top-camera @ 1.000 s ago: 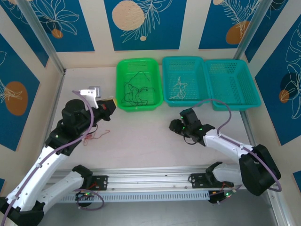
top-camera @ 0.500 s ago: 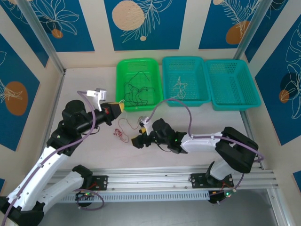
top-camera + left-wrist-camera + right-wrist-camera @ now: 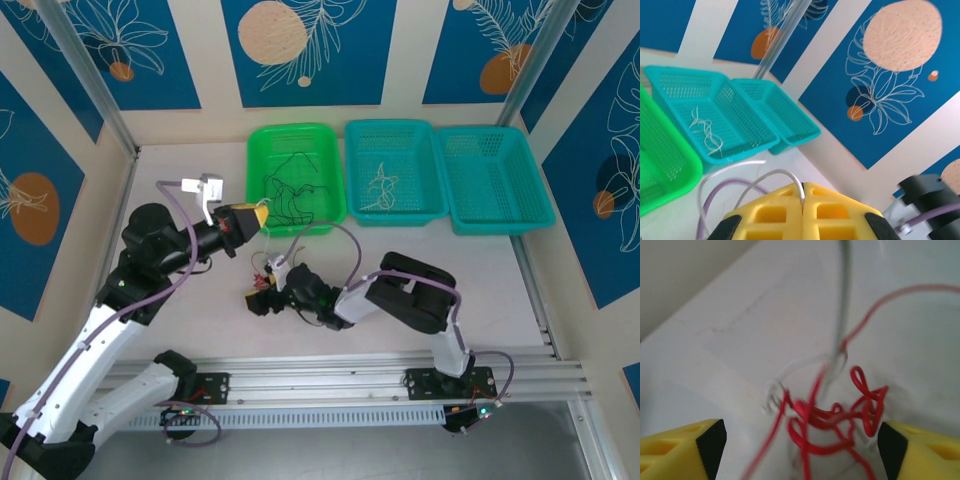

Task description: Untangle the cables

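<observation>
A red cable [image 3: 840, 415] lies knotted on the table, with a whitish cable [image 3: 842, 315] running up out of the knot. My right gripper [image 3: 800, 445] is open, low over the table, one fingertip on each side of this tangle [image 3: 263, 281]. My left gripper [image 3: 258, 213] is raised near the green basket and shut on the end of the whitish wire [image 3: 779, 171], which arcs out between its yellow fingertips [image 3: 785, 210]. Black cables [image 3: 285, 195] lie in the green basket [image 3: 258, 140]. Whitish cables [image 3: 380, 187] lie in the middle teal basket [image 3: 360, 135].
A second teal basket [image 3: 500, 185] stands at the far right of the row, along the back of the table. The frame's aluminium rail [image 3: 330, 375] runs along the near edge. Thick purple arm cables [image 3: 340, 235] loop over the right arm.
My right arm has swung left across the table to the red tangle and its jaws have opened. My left gripper has lifted a little toward the green basket, still shut.
</observation>
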### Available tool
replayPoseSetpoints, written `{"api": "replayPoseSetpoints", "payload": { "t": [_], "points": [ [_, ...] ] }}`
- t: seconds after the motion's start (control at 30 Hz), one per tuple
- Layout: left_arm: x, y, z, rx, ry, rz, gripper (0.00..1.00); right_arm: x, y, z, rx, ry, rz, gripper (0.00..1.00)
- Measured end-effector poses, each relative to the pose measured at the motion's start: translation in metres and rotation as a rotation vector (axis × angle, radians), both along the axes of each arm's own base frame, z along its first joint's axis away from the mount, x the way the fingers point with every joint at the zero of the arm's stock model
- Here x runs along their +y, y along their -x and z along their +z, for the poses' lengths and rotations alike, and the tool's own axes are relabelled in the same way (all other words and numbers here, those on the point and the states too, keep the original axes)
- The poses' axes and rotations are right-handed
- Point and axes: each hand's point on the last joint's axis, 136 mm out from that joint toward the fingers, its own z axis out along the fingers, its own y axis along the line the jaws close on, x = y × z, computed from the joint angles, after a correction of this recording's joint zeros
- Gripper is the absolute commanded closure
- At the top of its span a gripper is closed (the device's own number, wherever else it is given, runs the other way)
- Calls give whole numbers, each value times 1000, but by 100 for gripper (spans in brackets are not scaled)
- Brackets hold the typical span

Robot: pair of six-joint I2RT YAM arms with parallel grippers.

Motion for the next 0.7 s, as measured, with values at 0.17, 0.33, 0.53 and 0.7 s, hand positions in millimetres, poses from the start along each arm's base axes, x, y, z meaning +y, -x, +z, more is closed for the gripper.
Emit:
{"api": "replayPoseSetpoints", "payload": {
  "t": [0.17, 0.33, 0.53, 0.7],
  "points": [
    [5, 3, 31, -55, 27, 19, 100, -2, -25, 2, 18, -27, -149, 82],
    [29, -5, 57, -101, -25, 173, 100, -31, -36, -6, 69, -16, -285, 98],
    [75, -37, 97, -211, -191, 476, 100, -93, -31, -2, 115, 25, -438, 100],
    [134, -79, 87, -157, -355, 715, 100, -153, -37, 20, 202, -28, -651, 100]
  ]
}}
